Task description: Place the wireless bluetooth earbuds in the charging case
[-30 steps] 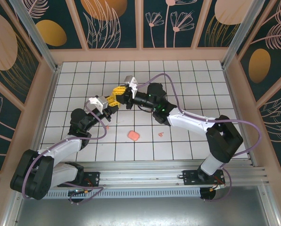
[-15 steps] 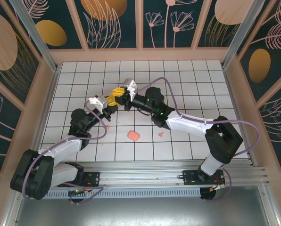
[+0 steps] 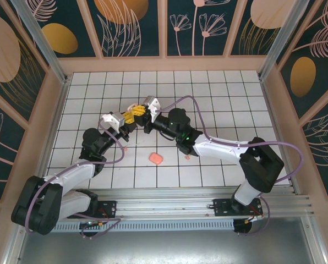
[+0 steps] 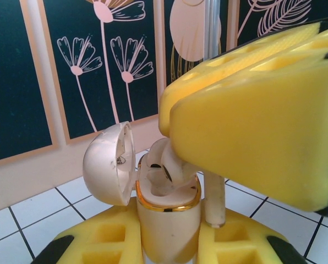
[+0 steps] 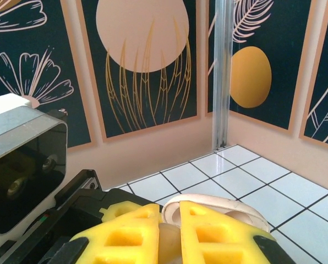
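The cream charging case (image 4: 167, 225) stands upright with its lid (image 4: 106, 165) swung open to the left and a gold rim round its mouth. My left gripper (image 4: 167, 245) is shut on the case's body. A cream earbud (image 4: 165, 165) sits with its head at the case's mouth, its stem hanging outside on the right. My right gripper (image 5: 169, 234) is shut on that earbud (image 5: 168, 245), and the case's open lid (image 5: 224, 204) lies just beyond it. From above, the left gripper (image 3: 128, 117) and right gripper (image 3: 141, 110) meet mid-table.
A salmon-pink rounded-square piece (image 3: 156, 158) lies on the white grid floor (image 3: 219, 93) in front of the grippers. Small pink bits lie at its right (image 3: 187, 157) and left (image 3: 125, 147). Pink walls enclose the table on three sides.
The right arm has barely moved, its gripper with the earbud at the case held by the left gripper. The left arm has barely shifted. Both grippers stayed shut.
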Motion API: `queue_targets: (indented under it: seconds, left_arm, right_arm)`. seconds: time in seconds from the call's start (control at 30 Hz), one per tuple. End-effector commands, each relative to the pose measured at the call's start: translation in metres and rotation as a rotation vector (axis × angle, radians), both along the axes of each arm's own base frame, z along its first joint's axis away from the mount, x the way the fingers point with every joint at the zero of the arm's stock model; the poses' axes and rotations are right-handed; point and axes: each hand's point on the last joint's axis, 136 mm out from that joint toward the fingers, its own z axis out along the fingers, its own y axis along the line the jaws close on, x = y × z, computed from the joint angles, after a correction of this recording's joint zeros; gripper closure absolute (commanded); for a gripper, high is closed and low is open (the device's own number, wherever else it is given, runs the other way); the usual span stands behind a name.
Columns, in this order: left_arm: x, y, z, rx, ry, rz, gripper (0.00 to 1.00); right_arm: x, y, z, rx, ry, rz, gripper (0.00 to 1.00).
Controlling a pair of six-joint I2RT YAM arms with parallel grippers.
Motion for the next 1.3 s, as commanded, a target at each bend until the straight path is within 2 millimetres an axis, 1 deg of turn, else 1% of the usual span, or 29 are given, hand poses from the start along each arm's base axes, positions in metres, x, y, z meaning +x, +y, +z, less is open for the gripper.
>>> queue_targets:
  seconds: [0.0, 0.17, 0.27, 0.43, 0.73, 1.27]
  left_arm:
    - [-0.007, 0.004, 0.037, -0.054, -0.126, 0.012, 0.99]
    - [-0.006, 0.005, 0.032, -0.048, -0.113, 0.016, 0.98]
    - [-0.006, 0.004, 0.030, -0.046, -0.110, 0.014, 0.99]
    - [-0.005, 0.003, 0.028, -0.042, -0.103, 0.012, 0.99]
    - [-0.005, 0.003, 0.027, -0.039, -0.100, 0.012, 0.99]
    - [-0.007, 0.004, 0.034, -0.044, -0.117, 0.014, 0.99]
  right_arm:
    - [0.002, -0.005, -0.007, -0.009, 0.021, -0.032, 0.86]
    - [0.000, -0.011, 0.025, 0.062, -0.022, -0.024, 0.86]
    - [0.000, -0.014, 0.041, 0.099, -0.038, -0.011, 0.86]
    - [0.002, -0.014, 0.054, 0.132, -0.054, 0.000, 0.86]
    - [0.005, -0.005, 0.060, 0.153, -0.055, 0.027, 0.86]
    - [0.018, 0.006, 0.032, 0.117, 0.021, 0.004, 0.86]
